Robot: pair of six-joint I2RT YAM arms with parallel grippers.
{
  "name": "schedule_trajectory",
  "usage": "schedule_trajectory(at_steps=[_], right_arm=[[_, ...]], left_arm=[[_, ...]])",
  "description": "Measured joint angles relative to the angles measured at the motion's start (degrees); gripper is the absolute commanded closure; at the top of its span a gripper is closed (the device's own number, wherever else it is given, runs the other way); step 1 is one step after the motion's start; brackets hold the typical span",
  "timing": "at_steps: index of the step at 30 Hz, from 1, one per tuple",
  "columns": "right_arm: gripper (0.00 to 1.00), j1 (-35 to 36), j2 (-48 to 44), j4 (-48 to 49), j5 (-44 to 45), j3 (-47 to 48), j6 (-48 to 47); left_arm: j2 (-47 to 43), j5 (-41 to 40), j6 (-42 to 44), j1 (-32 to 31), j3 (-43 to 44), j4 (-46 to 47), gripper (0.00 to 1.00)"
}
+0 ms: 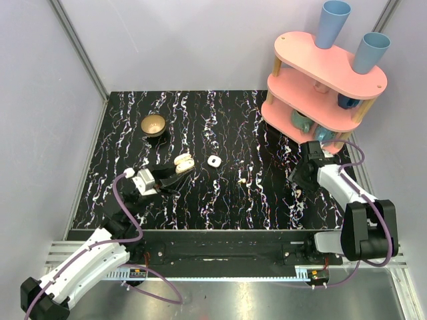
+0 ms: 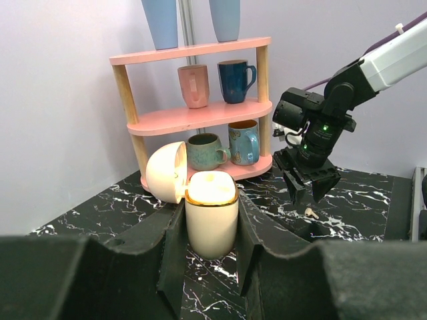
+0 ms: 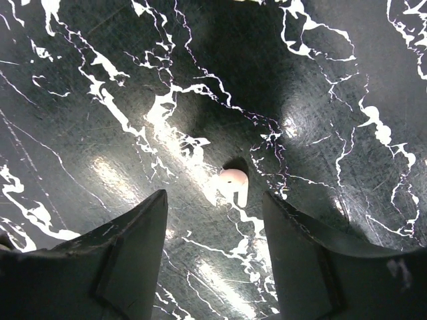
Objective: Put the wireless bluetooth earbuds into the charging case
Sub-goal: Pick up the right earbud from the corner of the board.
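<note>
A cream charging case [image 2: 211, 217] with a gold rim is held above the table, its lid [image 2: 165, 172] swung open to the left. My left gripper [image 2: 210, 235] is shut on its body; from above the case [image 1: 183, 162] lies at centre left. A small pale earbud [image 3: 235, 183] lies on the marbled top just beyond and between the tips of my right gripper [image 3: 213, 197], which is open and hangs above it without touching. This earbud [image 1: 299, 193] sits at the right in the top view, and another cream earbud [image 1: 241, 180] lies near the middle. A white closed case [image 1: 213, 161] rests beside the cream one.
A pink three-tier shelf [image 1: 320, 87] with mugs and two blue cups on top stands at the back right, close behind my right arm. A brown bowl [image 1: 154, 125] sits at the back left. Grey walls enclose the table.
</note>
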Motion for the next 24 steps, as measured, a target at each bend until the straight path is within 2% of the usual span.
schedule_trajectory(at_steps=[7, 24], right_arm=[[0.33, -0.5, -2.1, 0.2, 0.0, -0.5, 0.7], [0.33, -1.2, 0.0, 0.5, -1.6, -0.5, -1.1]], left_arm=[[0.0, 0.0, 0.2, 0.0, 0.0, -0.4, 1.0], [-3.1, -0.6, 0.7, 0.0, 0.0, -3.2, 1.0]])
